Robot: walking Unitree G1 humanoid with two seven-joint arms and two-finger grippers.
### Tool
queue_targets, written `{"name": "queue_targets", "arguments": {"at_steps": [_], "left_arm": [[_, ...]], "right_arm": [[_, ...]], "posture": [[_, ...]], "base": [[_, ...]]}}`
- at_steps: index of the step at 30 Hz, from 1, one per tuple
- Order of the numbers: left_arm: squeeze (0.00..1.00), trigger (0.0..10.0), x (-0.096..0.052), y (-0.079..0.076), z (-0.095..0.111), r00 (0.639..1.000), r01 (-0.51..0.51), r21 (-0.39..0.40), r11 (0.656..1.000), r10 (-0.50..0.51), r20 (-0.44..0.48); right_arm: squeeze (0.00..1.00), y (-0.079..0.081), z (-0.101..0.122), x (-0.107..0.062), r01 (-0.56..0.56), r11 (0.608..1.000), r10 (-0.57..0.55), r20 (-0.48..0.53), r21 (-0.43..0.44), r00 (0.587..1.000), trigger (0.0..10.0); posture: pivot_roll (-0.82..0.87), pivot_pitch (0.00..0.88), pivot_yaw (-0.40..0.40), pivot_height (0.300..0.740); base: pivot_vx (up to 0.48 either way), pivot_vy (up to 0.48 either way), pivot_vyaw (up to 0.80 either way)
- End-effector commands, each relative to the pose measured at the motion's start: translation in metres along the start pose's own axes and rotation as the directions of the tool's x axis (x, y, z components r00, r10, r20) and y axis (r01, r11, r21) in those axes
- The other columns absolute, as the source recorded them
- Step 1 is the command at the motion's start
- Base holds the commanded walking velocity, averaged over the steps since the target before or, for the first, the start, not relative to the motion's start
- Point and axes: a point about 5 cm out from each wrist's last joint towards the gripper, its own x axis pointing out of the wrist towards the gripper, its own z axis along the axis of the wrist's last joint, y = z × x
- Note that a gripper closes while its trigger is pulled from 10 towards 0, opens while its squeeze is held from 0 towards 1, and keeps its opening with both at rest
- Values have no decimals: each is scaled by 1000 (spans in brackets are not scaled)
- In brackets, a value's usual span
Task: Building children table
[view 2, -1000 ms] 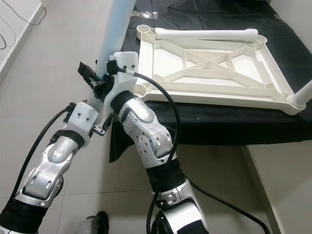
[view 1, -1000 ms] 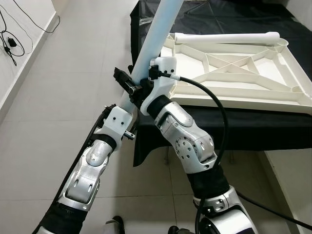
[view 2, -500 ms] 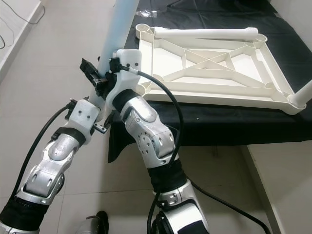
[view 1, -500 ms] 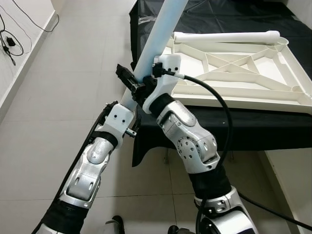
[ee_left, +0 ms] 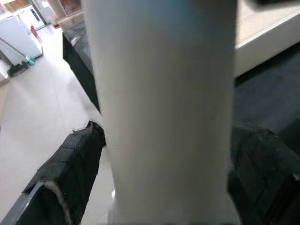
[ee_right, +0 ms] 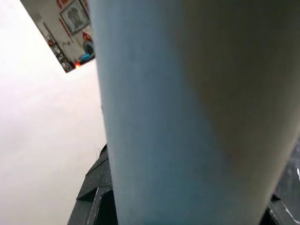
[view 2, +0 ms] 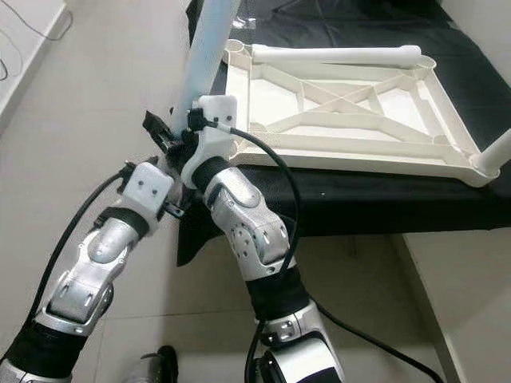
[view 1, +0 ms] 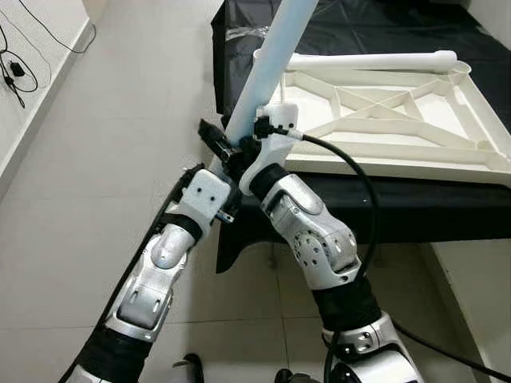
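Both grippers, left gripper (view 1: 214,144) and right gripper (view 1: 249,142), closed on pale blue leg (view 1: 267,68); keep leg square between jaws, aim for corner socket (view 2: 235,50) of upturned tabletop (view 2: 343,100).

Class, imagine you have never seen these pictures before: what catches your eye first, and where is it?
First, the long pale blue table leg, slanting up out of frame, gripped low down by both the left gripper and right gripper. Next, the white tabletop lying underside up on the black-draped table, with another white leg along its far edge.
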Motion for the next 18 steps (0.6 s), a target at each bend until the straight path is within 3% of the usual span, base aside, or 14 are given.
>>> {"name": "queue_targets", "arguments": {"at_steps": [1, 9, 18], "left_arm": [[0, 10000, -3, -6, 1, 1000, 18, 11, 1000, -18, 1], [0, 10000, -4, -4, -4, 1000, 8, -3, 1000, -8, -22], [0, 10000, -2, -3, -16, 994, -1, -2, 1000, 1, -111]], "right_arm": [[0, 8, -14, -2, -13, 997, 14, -9, 75, 1000, 10000], [0, 13, -10, -1, -29, 995, 29, 3, 95, 1000, 10000], [0, 15, -4, 0, -44, 993, 41, 28, 105, 999, 10000]], "posture": [[48, 227, -34, 740], [48, 228, -37, 740], [46, 230, -35, 740]], "base": [[0, 0, 0], [0, 0, 0], [0, 0, 0]]}}
